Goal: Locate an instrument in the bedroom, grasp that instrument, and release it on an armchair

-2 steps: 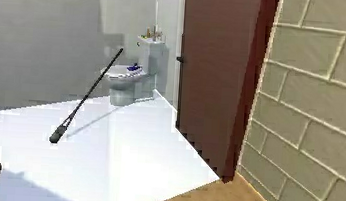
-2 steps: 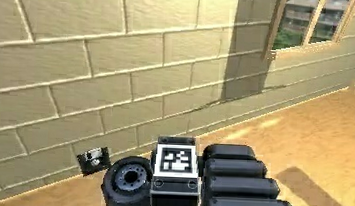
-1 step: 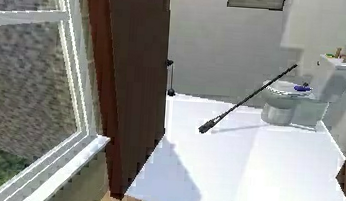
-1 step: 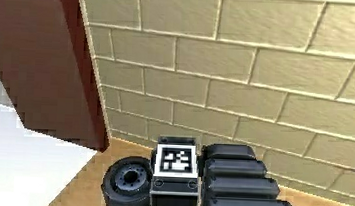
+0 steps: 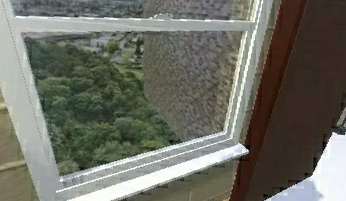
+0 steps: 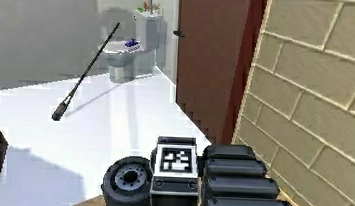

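Instrument or not I cannot tell: a long thin dark rod (image 6: pixel 87 72) slants over the white floor (image 6: pixel 135 119) at the arm side view's upper left, near a toilet (image 6: pixel 127 59) (upper middle). The hand (image 6: pixel 128 183) sits at bottom centre, its far end unclear, so whether it grasps anything cannot be told.
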